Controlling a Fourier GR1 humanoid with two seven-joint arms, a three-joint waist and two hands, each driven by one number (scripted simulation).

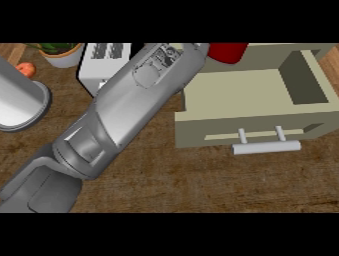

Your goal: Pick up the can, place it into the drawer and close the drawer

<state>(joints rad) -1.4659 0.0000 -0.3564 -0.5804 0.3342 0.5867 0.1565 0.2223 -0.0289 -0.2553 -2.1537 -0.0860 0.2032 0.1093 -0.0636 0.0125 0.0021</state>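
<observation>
Can (pixel 227 52), red, shows just past the end of the left forearm above the open drawer (pixel 260 90); whether the hidden hand grips it I cannot tell.

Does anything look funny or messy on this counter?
Nothing looks spilled or broken. The drawer stands pulled open, and a red thing, maybe the can, sits at its back edge, partly hidden by the left forearm. The paper roll stands upright.
</observation>
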